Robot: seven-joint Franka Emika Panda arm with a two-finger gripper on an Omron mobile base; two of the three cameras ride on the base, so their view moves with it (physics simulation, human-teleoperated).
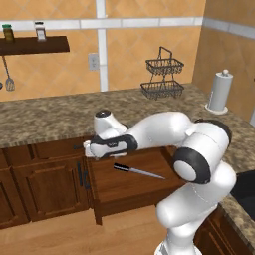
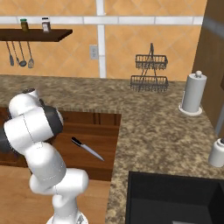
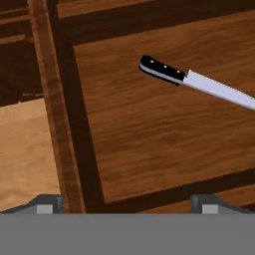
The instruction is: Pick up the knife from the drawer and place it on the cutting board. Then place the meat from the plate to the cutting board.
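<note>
Knife (image 3: 196, 83): flat on the open drawer (image 3: 149, 144) floor, probably light, stiff and slippery along the blade, best taken at its black handle; my gripper (image 3: 127, 203) gapes wide, empty.

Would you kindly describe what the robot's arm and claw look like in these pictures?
The arm is built of glossy white, rounded segments with dark grey to black bands at the joints. A round white cap with a dark centre tops the wrist, and a black section wraps the hand. The claw shows as two small grey, blocky finger tips. No cables are visible.
</note>
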